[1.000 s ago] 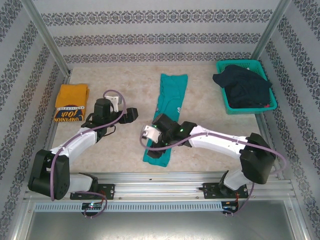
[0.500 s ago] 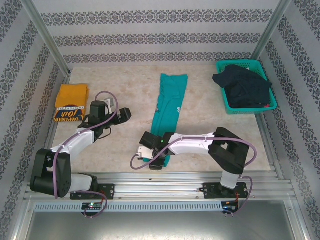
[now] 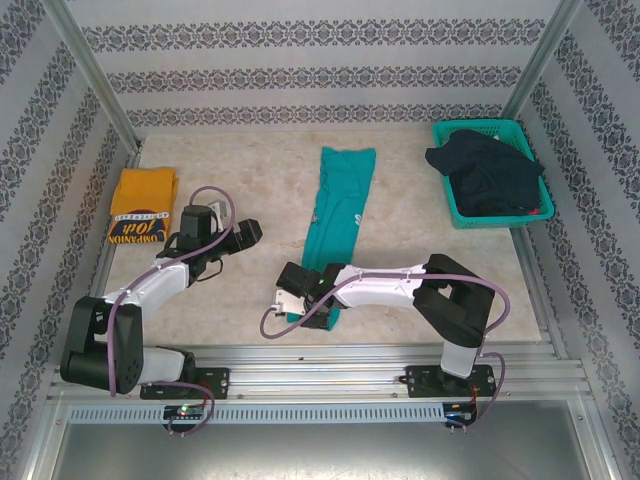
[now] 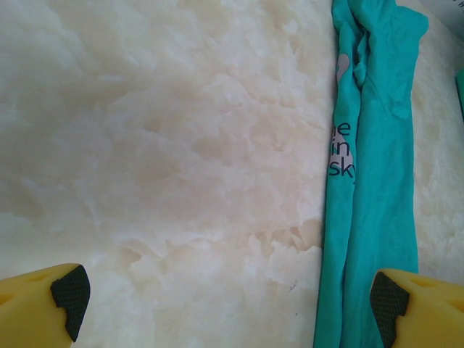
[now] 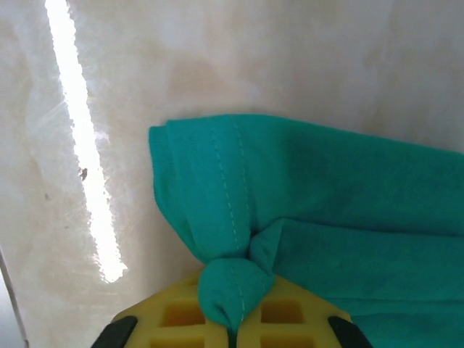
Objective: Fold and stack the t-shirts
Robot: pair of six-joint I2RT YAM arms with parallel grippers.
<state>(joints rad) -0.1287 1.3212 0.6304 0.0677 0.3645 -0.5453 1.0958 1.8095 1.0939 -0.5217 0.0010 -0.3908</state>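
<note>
At the hem of the teal-green t-shirt (image 5: 312,188), a small bunch is pinched by the right fingers (image 5: 177,319), so slippage is risked; left fingers (image 4: 36,308) stand wide.

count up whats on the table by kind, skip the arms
shirts: 2, a teal shirt and a yellow shirt
basket: 1
dark pile of cloth in the basket: 1, cannot tell how many garments
total: 4
</note>
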